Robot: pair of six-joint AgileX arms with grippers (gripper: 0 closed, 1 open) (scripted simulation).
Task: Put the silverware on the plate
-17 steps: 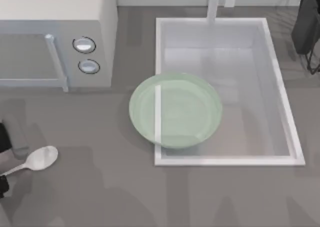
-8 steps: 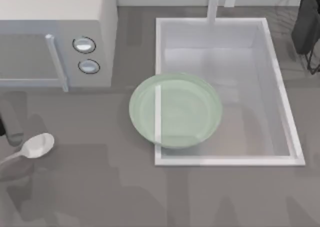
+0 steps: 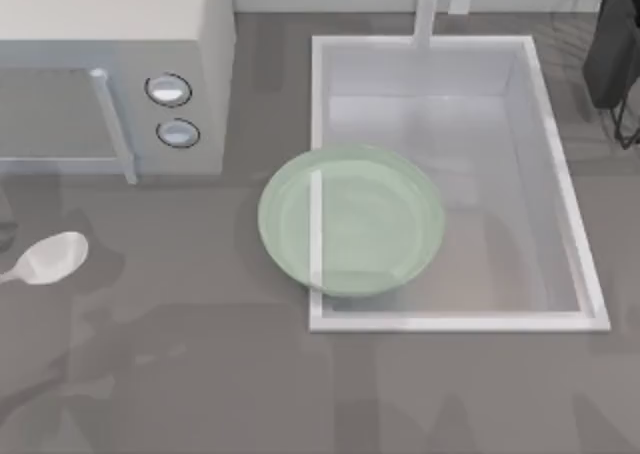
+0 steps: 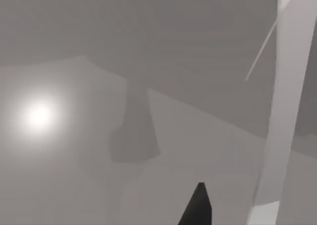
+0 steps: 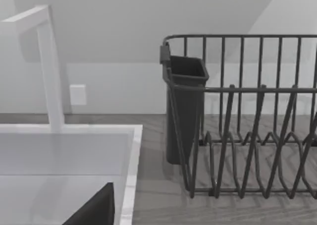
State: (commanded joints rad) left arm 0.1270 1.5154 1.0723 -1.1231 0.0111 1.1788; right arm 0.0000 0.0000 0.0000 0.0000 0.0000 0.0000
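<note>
From the top view, the spoon (image 3: 48,259) is held up above the counter at the far left edge of the view, its handle running off the frame's left side, well apart from the plate (image 3: 350,221), which rests across the near-left corner of the sink (image 3: 560,189), in front of the microwave (image 3: 110,74). The plate holds nothing, so I judge the task under way: the spoon must cross most of the counter and be set down. In the left wrist view I see one dark fingertip (image 4: 197,207) over grey counter beside a pale upright bar (image 4: 282,111); that gripper grips the spoon. In the right wrist view a dish rack (image 5: 247,116) and faucet (image 5: 47,61) stand ahead; the right gripper's state I cannot tell.
</note>
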